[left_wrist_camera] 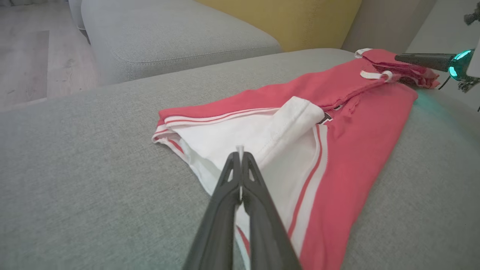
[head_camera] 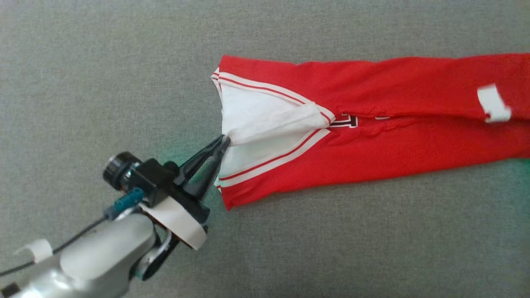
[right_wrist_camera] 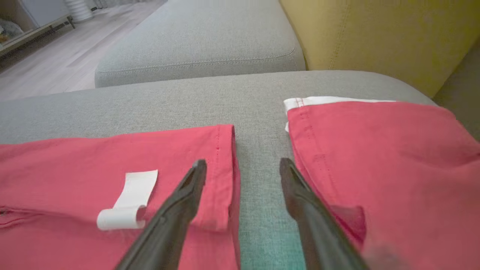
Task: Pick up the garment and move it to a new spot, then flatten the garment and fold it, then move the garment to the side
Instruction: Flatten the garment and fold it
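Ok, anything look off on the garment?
Yes: the garment has its white lining folded out over the red at the end pinched by the shut left gripper, so it isn't flat.

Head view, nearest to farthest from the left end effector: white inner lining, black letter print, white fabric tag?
1. White inner lining, pinched by left end effector.
2. Black letter print, middle of red garment.
3. White fabric tag, far right.

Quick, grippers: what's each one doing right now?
Left gripper: closed on the garment.
Right gripper: open, holding nothing.
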`<state>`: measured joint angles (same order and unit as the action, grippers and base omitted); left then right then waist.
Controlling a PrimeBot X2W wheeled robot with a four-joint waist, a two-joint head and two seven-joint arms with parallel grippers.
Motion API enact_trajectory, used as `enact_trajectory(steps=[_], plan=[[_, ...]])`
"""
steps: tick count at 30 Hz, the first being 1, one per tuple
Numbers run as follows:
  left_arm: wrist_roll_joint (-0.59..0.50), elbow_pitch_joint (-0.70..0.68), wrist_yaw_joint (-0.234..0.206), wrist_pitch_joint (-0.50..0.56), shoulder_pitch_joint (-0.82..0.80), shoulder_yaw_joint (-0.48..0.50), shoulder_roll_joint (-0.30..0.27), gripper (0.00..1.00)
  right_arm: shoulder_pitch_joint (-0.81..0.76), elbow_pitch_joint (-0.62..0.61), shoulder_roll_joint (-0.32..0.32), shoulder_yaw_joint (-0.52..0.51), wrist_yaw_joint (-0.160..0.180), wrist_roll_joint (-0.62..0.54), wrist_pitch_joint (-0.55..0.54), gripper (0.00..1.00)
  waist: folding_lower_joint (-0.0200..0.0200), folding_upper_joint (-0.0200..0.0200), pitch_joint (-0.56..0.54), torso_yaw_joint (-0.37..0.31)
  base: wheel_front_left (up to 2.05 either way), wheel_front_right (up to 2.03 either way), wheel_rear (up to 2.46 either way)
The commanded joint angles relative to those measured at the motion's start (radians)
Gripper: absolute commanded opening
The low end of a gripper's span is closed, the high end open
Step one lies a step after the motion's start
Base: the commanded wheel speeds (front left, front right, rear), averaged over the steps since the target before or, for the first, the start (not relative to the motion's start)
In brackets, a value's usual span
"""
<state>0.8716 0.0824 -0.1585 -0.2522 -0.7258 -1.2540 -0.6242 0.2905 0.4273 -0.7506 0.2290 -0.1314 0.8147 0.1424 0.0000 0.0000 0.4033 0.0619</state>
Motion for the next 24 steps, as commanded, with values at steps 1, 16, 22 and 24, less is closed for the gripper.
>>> enact_trajectory(steps=[1,16,22,24], plan=[[-0.003,-0.013,-0.007,-0.009,0.006,0.05,-0.019,1.0,-0.044,-0.016,-0.027,-0.011,0.001,-0.008,0.014,1.0,0.0,0.0,-0.009,0.0,0.0,0.0,0.0],[-0.347,-0.053,-0.209,-0.009,0.402,0.524,0.281,1.0,-0.185,-0.097,0.2,-0.231,0.001,-0.088,0.021,1.0,0.0,0.0,-0.1,0.03,0.0,0.0,0.0],[-0.51,-0.091,-0.158,-0.009,0.533,0.662,0.416,1.0,-0.123,0.009,0.249,-0.305,0.001,-0.121,-0.048,1.0,0.0,0.0,-0.116,0.092,0.0,0.0,0.0],[-0.552,-0.094,-0.135,-0.009,0.561,0.694,0.449,1.0,-0.103,0.066,0.249,-0.335,0.001,-0.15,-0.07,1.0,0.0,0.0,-0.119,0.113,0.0,0.0,0.0]])
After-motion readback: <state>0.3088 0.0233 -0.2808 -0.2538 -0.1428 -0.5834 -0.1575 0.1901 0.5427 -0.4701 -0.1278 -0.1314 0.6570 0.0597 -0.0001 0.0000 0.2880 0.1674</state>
